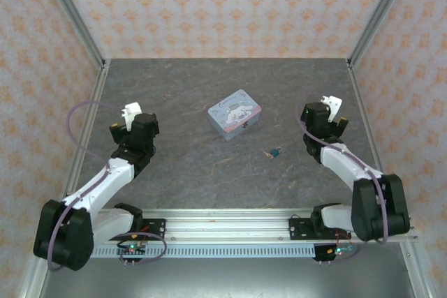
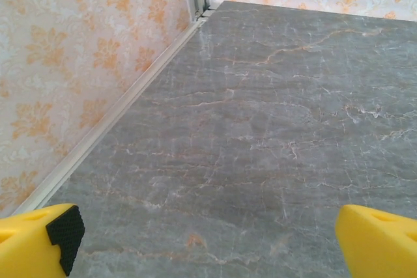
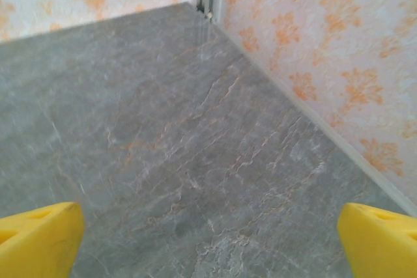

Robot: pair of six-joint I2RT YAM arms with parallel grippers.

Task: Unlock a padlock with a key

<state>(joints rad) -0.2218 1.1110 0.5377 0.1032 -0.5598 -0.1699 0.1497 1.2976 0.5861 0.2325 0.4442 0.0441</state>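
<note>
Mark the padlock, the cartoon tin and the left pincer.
padlock point(image 1: 277, 151): top external view, on its blue-teal body.
tin point(image 1: 235, 114): top external view, middle of the printed lid.
left pincer point(image 2: 208, 242): left wrist view, midway between its open yellow fingertips.

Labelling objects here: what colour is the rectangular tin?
The tin is pale blue with a cartoon print, clearest in the top external view.
</note>
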